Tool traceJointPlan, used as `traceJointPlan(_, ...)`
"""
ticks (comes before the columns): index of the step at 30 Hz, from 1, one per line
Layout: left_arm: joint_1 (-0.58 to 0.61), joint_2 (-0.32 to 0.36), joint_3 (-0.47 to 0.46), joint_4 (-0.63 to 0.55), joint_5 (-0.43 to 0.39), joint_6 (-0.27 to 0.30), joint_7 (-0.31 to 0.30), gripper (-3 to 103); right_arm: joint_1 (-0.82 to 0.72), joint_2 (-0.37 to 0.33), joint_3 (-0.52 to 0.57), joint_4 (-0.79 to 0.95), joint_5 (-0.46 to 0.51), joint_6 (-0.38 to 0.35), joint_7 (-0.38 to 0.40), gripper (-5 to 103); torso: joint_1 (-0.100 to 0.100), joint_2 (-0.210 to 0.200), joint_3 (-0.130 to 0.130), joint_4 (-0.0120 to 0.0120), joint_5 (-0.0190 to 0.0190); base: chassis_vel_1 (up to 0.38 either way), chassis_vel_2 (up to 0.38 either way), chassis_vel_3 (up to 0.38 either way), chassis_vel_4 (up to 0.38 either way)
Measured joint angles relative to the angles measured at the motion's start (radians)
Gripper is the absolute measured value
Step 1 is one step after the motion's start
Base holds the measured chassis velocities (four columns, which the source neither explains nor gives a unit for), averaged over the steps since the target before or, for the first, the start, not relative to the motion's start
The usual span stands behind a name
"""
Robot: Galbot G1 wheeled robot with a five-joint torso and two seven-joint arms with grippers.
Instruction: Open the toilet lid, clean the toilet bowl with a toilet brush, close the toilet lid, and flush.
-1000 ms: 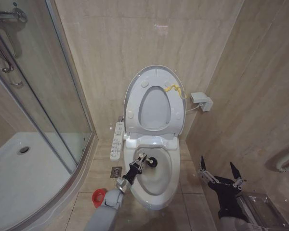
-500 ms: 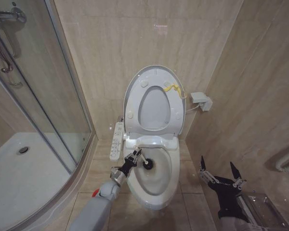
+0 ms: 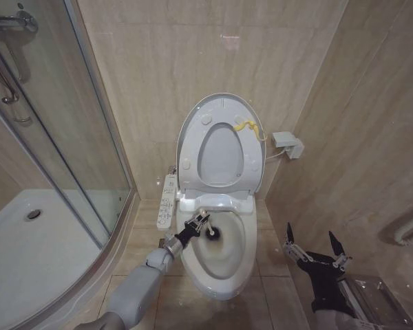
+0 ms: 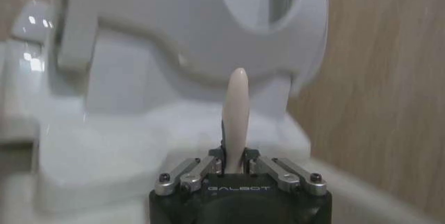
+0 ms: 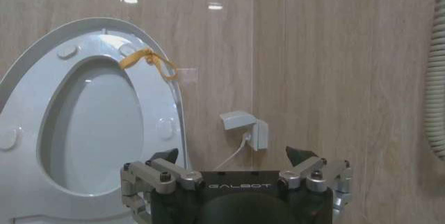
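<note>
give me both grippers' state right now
Left gripper: shut on the toilet brush, its head down in the toilet bowl.
Right gripper: open, holding nothing, parked low by the right wall.

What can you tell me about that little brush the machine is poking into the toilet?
The toilet brush has a thin, pale, plastic-looking stick handle and a dark round bristle head. The left gripper is shut on the handle, which slants down to the right into the bowl. The head sits inside the toilet bowl, near its back wall, below the raised lid. In the left wrist view the handle sticks straight out between the fingers, pinched from both sides.
</note>
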Motion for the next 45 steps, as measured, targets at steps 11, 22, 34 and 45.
traceJointPlan(11,0.013,-0.002,-0.004,-0.019,-0.062,0.006,0.062,16,0.0,0.0,0.0,0.0,0.0,0.0,0.0,100,0.0,0.0,0.0,0.0,-0.0001,0.0,0.0,0.0,0.0)
traceJointPlan(22,-0.011,-0.027,-0.028,0.092,0.166,-0.061,0.135,18,0.0,0.0,0.0,0.0,0.0,0.0,0.0,100,0.0,0.0,0.0,-0.0007,0.0001,0.0,0.0,0.0,0.0)
traceJointPlan(34,0.062,-0.102,-0.051,-0.094,-0.234,-0.08,-0.086,16,0.0,0.0,0.0,0.0,0.0,0.0,0.0,100,0.0,0.0,0.0,-0.0002,0.0,0.0,0.0,0.0,0.0)
traceJointPlan(45,0.174,-0.171,-0.01,-0.114,-0.271,-0.115,-0.11,17,0.0,0.0,0.0,0.0,0.0,0.0,0.0,100,0.0,0.0,0.0,0.0003,0.0004,0.0,0.0,0.0,0.0)
